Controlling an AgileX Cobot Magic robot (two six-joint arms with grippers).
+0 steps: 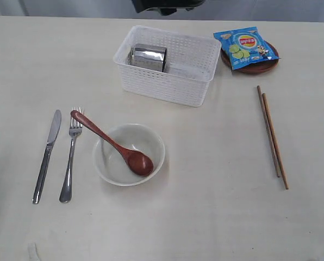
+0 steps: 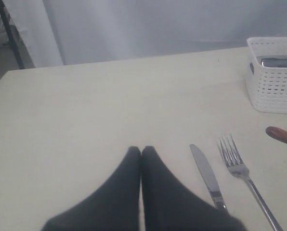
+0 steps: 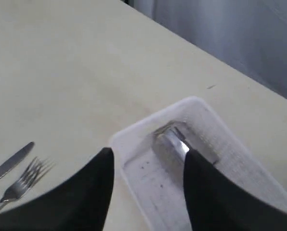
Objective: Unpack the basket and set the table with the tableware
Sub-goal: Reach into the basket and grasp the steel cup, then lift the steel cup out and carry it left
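The white basket (image 1: 197, 68) stands at the back of the table (image 1: 216, 185) with the steel cup (image 1: 149, 57) lying inside. The knife (image 1: 47, 155) and fork (image 1: 70, 157) lie at the left. Beside them, the wooden spoon (image 1: 114, 145) rests in the off-white bowl (image 1: 145, 140). Two chopsticks (image 1: 272, 136) lie at the right. My right gripper (image 3: 148, 156) hangs open above the basket (image 3: 129, 137), the cup (image 3: 175, 139) just beyond its fingertips. My left gripper (image 2: 141, 150) is shut and empty over bare table, left of the knife (image 2: 207, 175) and fork (image 2: 240, 168).
A blue snack bag (image 1: 244, 46) lies on the small brown plate (image 1: 262, 68) right of the basket. Part of my right gripper shows at the top edge of the exterior view. My left gripper doesn't show there. A grey curtain hangs behind the table.
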